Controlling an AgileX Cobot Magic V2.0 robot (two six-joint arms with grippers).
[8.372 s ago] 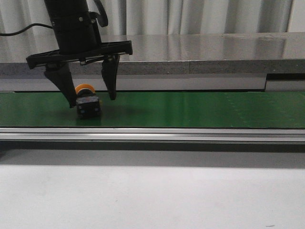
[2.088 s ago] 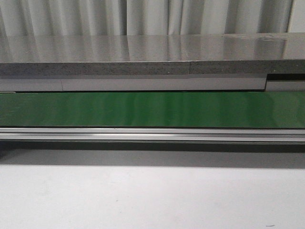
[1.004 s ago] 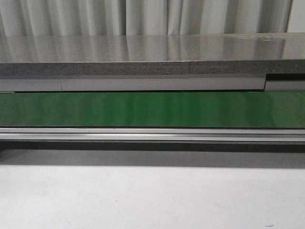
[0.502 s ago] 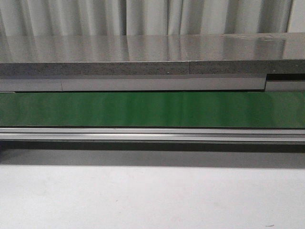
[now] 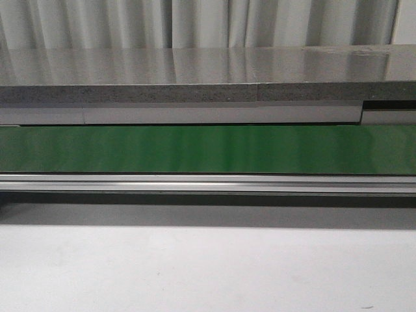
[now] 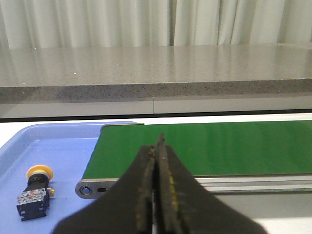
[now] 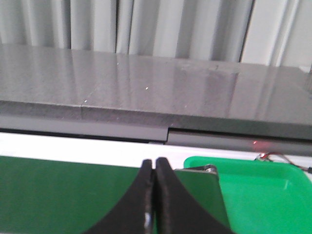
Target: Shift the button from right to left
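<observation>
The button [image 6: 35, 190], with a yellow-orange cap on a black body, lies in the blue tray [image 6: 58, 146] beside the end of the green conveyor belt [image 6: 209, 146], seen only in the left wrist view. My left gripper [image 6: 158, 141] is shut and empty, hovering over the near edge of the belt, well apart from the button. My right gripper [image 7: 154, 163] is shut and empty over the belt's [image 7: 58, 190] other end. Neither gripper nor the button shows in the front view.
A green tray [image 7: 263, 190] sits past the belt's end in the right wrist view. The belt [image 5: 208, 148] runs across the front view with a metal rail [image 5: 208, 184] in front, a grey stone ledge [image 5: 195, 75] behind and a white table [image 5: 208, 266] nearer.
8.4 s ago my left gripper stood open around the button on the belt at the left. Both have since left the front view; the last second shows no change.
</observation>
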